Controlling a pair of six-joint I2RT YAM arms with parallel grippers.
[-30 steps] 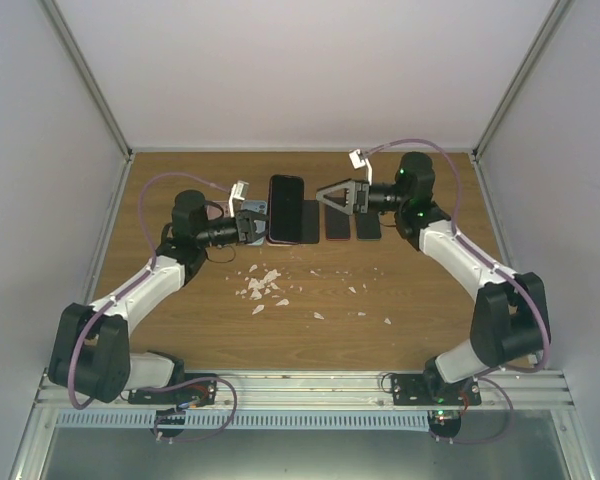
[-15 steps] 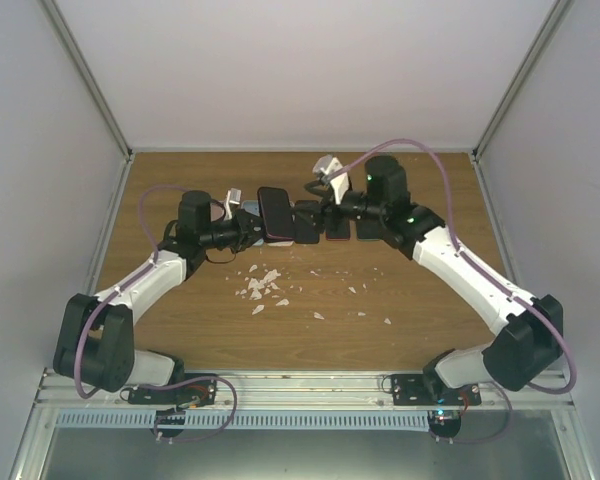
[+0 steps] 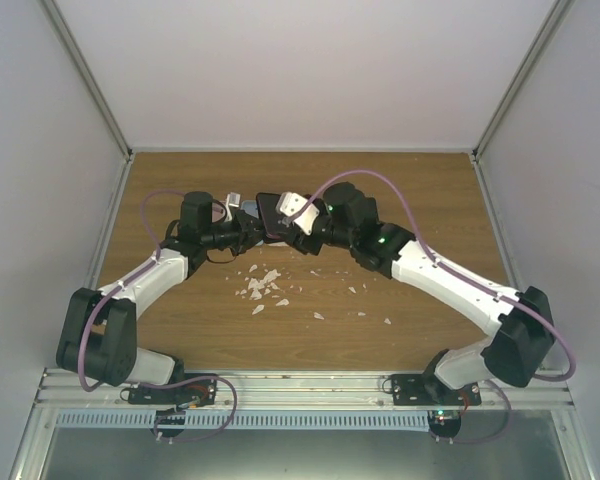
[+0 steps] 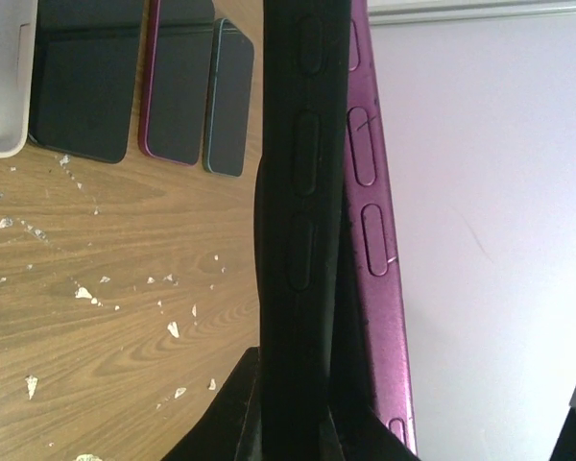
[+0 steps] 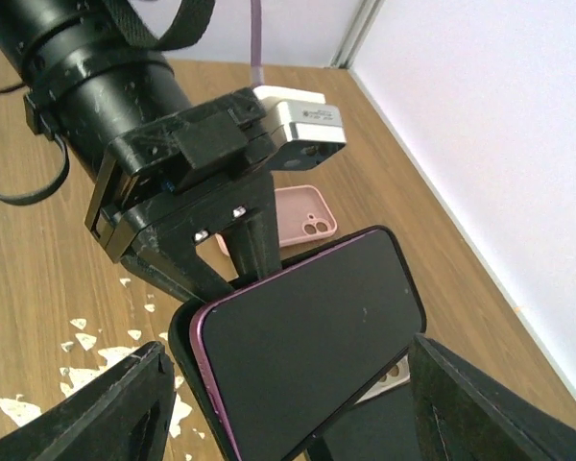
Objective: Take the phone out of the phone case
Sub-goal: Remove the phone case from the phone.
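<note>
left jaws pinch the phone (image 5: 307, 327) in its case (image 4: 298, 192) by a corner, right jaws spread astride it.

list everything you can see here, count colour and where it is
phone: 1, purple rim, black screen, held up off the table
phone case: 1, black, on that phone, one edge looks parted from it
other phones: 3, black, magenta-rimmed, blue-rimmed, flat in a row on the table
loose cases: 3, pink, light blue, white, flat on the table behind the held phone
flakes: many, white, scattered mid-table
table: 1, brown wood
walls: white, around the table
left gripper: 1, black, shut on the phone case
right gripper: 1, black, open, fingers either side of the phone
</note>
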